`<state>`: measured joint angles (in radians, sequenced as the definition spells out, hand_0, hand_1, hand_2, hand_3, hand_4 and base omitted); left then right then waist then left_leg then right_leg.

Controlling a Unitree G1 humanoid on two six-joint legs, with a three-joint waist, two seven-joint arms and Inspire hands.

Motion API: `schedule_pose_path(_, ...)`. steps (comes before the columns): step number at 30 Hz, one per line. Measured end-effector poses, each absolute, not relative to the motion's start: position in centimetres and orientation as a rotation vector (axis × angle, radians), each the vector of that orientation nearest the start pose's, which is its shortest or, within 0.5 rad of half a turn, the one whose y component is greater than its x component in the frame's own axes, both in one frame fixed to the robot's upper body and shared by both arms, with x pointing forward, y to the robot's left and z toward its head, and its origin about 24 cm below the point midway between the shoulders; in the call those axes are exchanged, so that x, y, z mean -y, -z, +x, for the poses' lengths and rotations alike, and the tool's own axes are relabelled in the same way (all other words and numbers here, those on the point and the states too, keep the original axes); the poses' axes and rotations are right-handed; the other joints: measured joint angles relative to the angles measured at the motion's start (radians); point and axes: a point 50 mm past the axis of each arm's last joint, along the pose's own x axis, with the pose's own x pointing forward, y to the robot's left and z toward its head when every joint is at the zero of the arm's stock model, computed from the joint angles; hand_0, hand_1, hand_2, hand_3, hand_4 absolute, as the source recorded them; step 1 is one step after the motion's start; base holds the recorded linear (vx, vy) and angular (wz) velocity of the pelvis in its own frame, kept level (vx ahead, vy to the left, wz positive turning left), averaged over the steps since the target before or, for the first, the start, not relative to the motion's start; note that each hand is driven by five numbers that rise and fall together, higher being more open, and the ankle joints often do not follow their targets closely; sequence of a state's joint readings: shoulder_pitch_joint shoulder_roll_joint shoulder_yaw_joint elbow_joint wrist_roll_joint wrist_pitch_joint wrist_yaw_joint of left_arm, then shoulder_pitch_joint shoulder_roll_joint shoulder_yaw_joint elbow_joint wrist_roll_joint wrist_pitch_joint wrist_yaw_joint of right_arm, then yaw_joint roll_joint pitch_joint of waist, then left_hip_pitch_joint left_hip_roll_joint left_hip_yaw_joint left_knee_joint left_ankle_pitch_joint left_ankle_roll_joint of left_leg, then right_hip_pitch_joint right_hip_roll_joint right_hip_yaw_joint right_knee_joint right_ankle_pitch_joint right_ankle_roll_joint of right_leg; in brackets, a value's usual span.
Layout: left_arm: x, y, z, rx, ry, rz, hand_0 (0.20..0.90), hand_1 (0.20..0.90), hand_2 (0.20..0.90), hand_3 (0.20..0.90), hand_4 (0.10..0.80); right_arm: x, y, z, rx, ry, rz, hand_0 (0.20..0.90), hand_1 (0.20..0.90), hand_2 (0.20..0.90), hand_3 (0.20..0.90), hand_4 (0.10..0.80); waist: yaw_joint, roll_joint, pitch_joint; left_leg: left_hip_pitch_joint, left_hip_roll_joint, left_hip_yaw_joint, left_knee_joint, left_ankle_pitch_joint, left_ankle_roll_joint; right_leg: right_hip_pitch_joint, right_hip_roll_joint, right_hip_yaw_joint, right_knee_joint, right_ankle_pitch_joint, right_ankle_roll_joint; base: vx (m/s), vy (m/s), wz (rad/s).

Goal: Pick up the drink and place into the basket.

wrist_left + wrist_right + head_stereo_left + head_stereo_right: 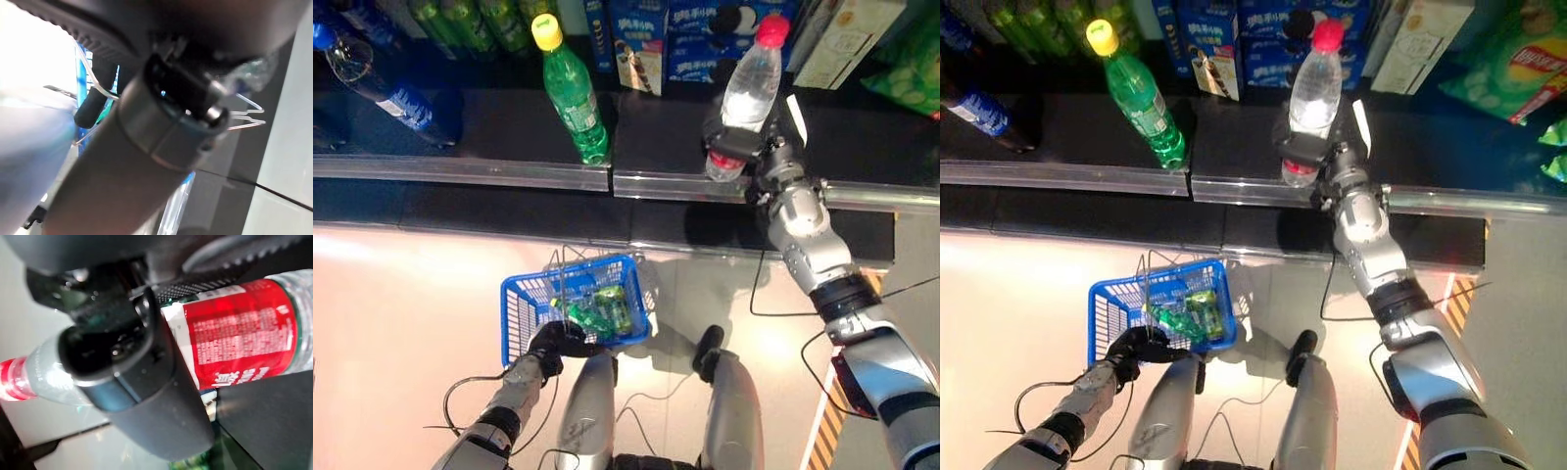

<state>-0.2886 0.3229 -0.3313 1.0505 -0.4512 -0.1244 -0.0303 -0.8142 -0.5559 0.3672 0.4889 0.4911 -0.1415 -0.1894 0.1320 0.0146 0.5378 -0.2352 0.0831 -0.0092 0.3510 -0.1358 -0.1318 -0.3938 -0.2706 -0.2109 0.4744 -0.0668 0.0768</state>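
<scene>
At the far left of the dark, smooth shelf [509, 122] a blue-labelled bottle [372, 78] stands upright, its clear plastic catching the light. Lower down, over the pale glossy floor [401, 313], the left hand [558, 341] has its dark fingers curled round the thin wire handle [566, 269] of a blue plastic basket [524, 308], whose walls are an open lattice of slots; inside it lie green, shiny goods [597, 311] heaped together. Back on the shelf, right of the blue-labelled one, a green soda bottle [573, 93] with a yellow screw cap stands leaning, its ribbed translucent body close behind the brushed metal rail [460, 171] that runs along the shelf's front edge. Behind it stand blue cardboard biscuit boxes [705, 39]. Further right is the drink [751, 83], a clear, softly ridged plastic water bottle with a red cap and a red printed label; it is at the shelf's front edge, its lower part gripped by the right hand [744, 147], whose dark fingers and thumb are wrapped tightly about the label band, as the right wrist view shows from close. The bottle tilts slightly, cap away from the robot, well apart from the basket. At the far right sit a pale carton [847, 39] and a crinkled green snack bag [911, 78].
</scene>
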Motion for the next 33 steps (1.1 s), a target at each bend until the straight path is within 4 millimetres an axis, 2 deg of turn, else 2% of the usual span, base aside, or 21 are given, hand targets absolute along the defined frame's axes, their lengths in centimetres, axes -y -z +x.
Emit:
schedule_pose_path(1, -21.9, 9.4, 23.4, -0.688, -0.018, 0.071, 0.3, 0.3, 0.3, 0.2, 0.1, 17.8, -18.9, 37.3, 0.347, -0.055, -0.195, 0.3, 0.3, 0.3, 0.2, 0.1, 0.0, -0.003, -0.002, 0.033, 0.003, 0.001, -0.039, 0.012, 0.001, 0.029, 0.007, -0.003, -0.03, 0.008, 0.002, 0.134, -0.006, -0.03)
schedule_pose_path(7, -22.9, 10.3, 21.5, -0.727, -0.073, 0.037, 0.3, 0.3, 0.3, 0.2, 0.1, 18.0, -17.8, 35.5, 0.343, -0.099, -0.18, 0.3, 0.3, 0.3, 0.2, 0.1, -0.006, -0.005, -0.004, 0.177, 0.019, 0.027, -0.218, 0.074, 0.012, 0.179, 0.043, -0.023, -0.234, 0.089, 0.021, 0.201, 0.001, -0.07)
schedule_pose_path(10, -23.5, 10.9, 20.2, -0.756, -0.091, 0.035, 0.3, 0.3, 0.3, 0.2, 0.1, 18.0, -17.8, 34.6, 0.361, -0.125, -0.166, 0.3, 0.3, 0.3, 0.2, 0.1, -0.014, -0.014, -0.015, 0.233, 0.015, 0.038, -0.268, 0.086, 0.021, 0.26, 0.052, -0.03, -0.344, 0.134, 0.037, 0.12, 0.005, -0.04)
schedule_pose_path(14, -24.0, 11.3, 19.3, -0.775, -0.108, 0.034, 0.3, 0.3, 0.3, 0.2, 0.1, 17.5, -18.9, 34.1, 0.411, -0.165, -0.168, 0.3, 0.3, 0.3, 0.2, 0.1, -0.018, -0.021, -0.036, 0.268, 0.009, 0.052, -0.306, 0.093, 0.027, 0.331, 0.059, -0.035, -0.467, 0.189, 0.05, 0.106, -0.011, -0.04)
schedule_pose_path(16, -24.2, 11.5, 18.8, -0.794, -0.115, 0.034, 0.3, 0.3, 0.3, 0.2, 0.1, 17.4, -18.6, 33.8, 0.408, -0.18, -0.172, 0.3, 0.3, 0.3, 0.2, 0.1, -0.022, -0.022, -0.045, 0.326, 0.011, 0.056, -0.358, 0.112, 0.024, 0.41, 0.067, -0.061, -0.538, 0.209, 0.054, 0.081, -0.023, 0.19)
schedule_pose_path(18, -24.3, 11.8, 18.2, -0.806, -0.125, 0.027, 0.3, 0.3, 0.3, 0.2, 0.1, 17.2, -18.5, 33.2, 0.416, -0.2, -0.171, 0.3, 0.3, 0.3, 0.2, 0.1, -0.022, -0.026, -0.081, 0.328, 0.017, 0.06, -0.383, 0.12, 0.023, 0.415, 0.075, -0.074, -0.559, 0.214, 0.054, 0.025, -0.019, 0.18)
schedule_pose_path(21, -24.6, 11.7, 18.1, -0.792, -0.157, -0.011, 0.3, 0.3, 0.3, 0.2, 0.1, 16.6, -19.0, 32.6, 0.449, -0.238, -0.169, 0.3, 0.3, 0.3, 0.2, 0.1, -0.019, -0.03, -0.088, 0.329, 0.021, 0.08, -0.39, 0.127, 0.022, 0.418, 0.078, -0.082, -0.559, 0.213, 0.054, -0.015, -0.014, 0.06)
schedule_pose_path(25, -24.6, 11.1, 18.6, -0.741, -0.182, -0.071, 0.3, 0.3, 0.3, 0.2, 0.1, 16.6, -19.0, 32.1, 0.46, -0.25, -0.172, 0.3, 0.3, 0.3, 0.2, 0.1, -0.003, -0.03, -0.089, 0.329, 0.021, 0.08, -0.39, 0.131, 0.023, 0.421, 0.077, -0.085, -0.559, 0.213, 0.054, -0.022, -0.009, 0.04)
schedule_pose_path(33, -24.0, 9.8, 19.4, -0.625, -0.195, -0.2, 0.3, 0.3, 0.3, 0.2, 0.1, 17.7, -16.8, 31.2, 0.391, -0.272, -0.169, 0.3, 0.3, 0.3, 0.2, 0.1, 0.024, -0.045, -0.102, 0.323, 0.022, 0.08, -0.408, 0.157, 0.024, 0.426, 0.074, -0.112, -0.559, 0.214, 0.05, -0.015, -0.005, 0.1)
